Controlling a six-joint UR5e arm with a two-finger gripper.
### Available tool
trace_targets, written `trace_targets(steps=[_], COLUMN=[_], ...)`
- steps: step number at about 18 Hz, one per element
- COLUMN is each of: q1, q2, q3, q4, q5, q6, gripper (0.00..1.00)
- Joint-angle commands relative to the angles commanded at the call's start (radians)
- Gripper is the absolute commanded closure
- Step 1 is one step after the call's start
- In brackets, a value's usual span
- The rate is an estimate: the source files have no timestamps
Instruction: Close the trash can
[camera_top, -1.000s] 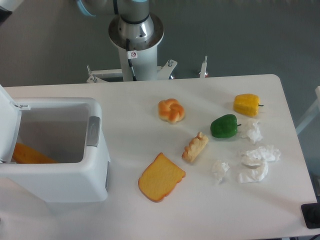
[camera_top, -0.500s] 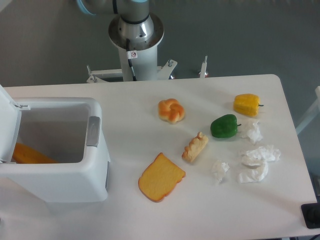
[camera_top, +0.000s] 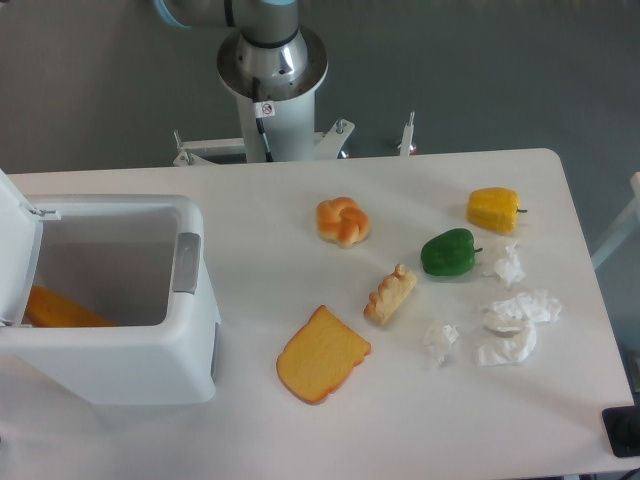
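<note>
Large boxy white plastic trash can (camera_top: 110, 350) at table's left edge, flat hinged lid (camera_top: 18, 245) raised, grey latch tab (camera_top: 186, 263) on right rim. Orange object (camera_top: 58, 310) inside, partly hidden. Gripper out of frame, state unknown; only robot arm base (camera_top: 271, 75) visible behind trash can, up right.

The bin (camera_top: 110, 370) stands open at the table's (camera_top: 300, 430) left, lid (camera_top: 18, 245) upright, an orange item (camera_top: 58, 310) inside. To its right lie a toast slice (camera_top: 322, 354), a bun (camera_top: 343, 221), a pastry (camera_top: 390, 294), a green pepper (camera_top: 449, 252), a yellow pepper (camera_top: 494, 209) and crumpled tissues (camera_top: 515, 325). The arm's base (camera_top: 272, 80) stands behind.
</note>
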Motion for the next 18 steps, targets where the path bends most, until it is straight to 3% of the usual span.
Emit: trace_targets(steps=[18], q1=[0.001], q2=[-0.018], q3=[-0.035], q4=[-0.003], q5=[0.012], q6=[0.002], gripper=[0.00])
